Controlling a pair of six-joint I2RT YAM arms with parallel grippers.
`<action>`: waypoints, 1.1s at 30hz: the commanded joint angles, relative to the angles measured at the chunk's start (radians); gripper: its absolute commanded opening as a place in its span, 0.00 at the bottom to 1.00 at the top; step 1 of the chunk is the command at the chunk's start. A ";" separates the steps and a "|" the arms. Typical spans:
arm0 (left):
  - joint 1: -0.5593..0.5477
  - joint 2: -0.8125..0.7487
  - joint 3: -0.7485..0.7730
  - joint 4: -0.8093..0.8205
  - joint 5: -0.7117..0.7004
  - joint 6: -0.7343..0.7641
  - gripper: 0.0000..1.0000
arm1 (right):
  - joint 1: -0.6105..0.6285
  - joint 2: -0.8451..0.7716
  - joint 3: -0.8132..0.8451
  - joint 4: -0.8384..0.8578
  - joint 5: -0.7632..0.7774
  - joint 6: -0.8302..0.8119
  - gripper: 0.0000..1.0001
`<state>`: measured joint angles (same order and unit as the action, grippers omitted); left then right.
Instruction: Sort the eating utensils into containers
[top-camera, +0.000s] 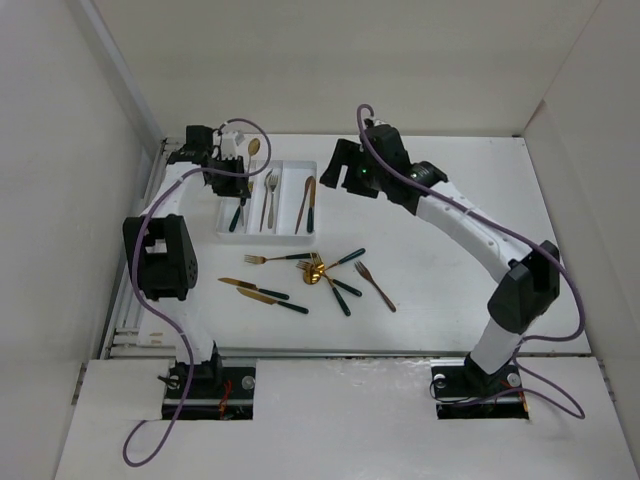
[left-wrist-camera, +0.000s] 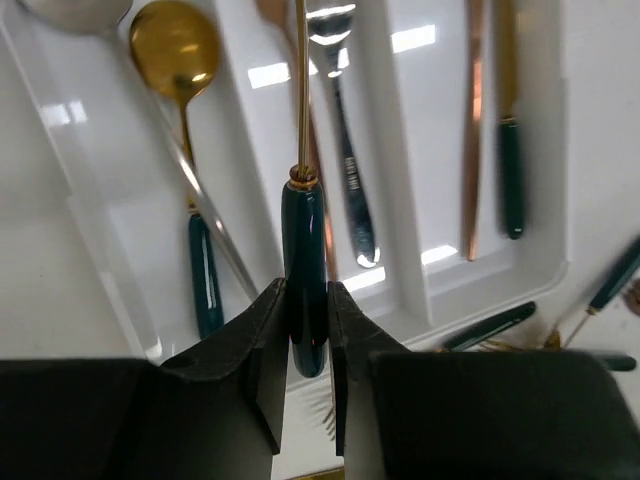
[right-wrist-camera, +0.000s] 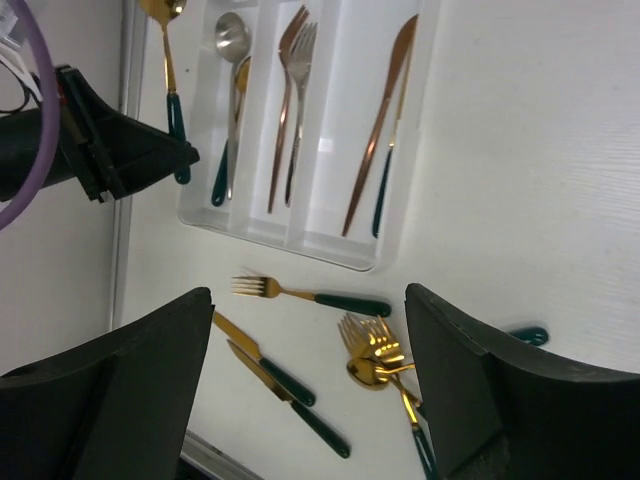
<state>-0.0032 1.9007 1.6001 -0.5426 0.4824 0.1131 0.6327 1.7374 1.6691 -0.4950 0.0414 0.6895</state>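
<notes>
The white cutlery tray (top-camera: 293, 237) has three long compartments: spoons on the left, forks in the middle, knives (top-camera: 309, 203) on the right. My left gripper (left-wrist-camera: 307, 300) is shut on the dark green handle of a gold spoon (left-wrist-camera: 303, 235). It holds the spoon above the tray's left part, with the bowl (top-camera: 254, 147) past the far end. My right gripper (right-wrist-camera: 308, 300) is open and empty, high above the table near the tray's right far end (top-camera: 336, 170). Several green-handled gold utensils lie loose in front of the tray: a fork (top-camera: 275, 258), two knives (top-camera: 262, 293) and a tangled pile (top-camera: 318, 268).
A copper fork (top-camera: 375, 285) lies to the right of the pile. White walls enclose the table on the left, back and right. The left arm's black elbow (top-camera: 158, 255) stands by the table's left edge. The tray also shows in the right wrist view (right-wrist-camera: 330, 255).
</notes>
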 joint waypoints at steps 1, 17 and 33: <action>-0.003 0.001 -0.035 0.069 -0.083 -0.021 0.00 | -0.033 -0.082 -0.051 -0.025 0.071 -0.064 0.83; 0.026 0.106 -0.072 0.093 -0.168 -0.083 0.02 | -0.010 -0.130 -0.420 -0.200 0.078 -0.194 0.70; 0.026 0.116 -0.037 0.015 -0.159 -0.064 0.49 | 0.062 -0.026 -0.595 -0.113 0.012 -0.176 0.59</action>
<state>0.0261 2.0323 1.5280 -0.4862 0.3210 0.0467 0.6712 1.6829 1.0801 -0.6647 0.0689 0.5125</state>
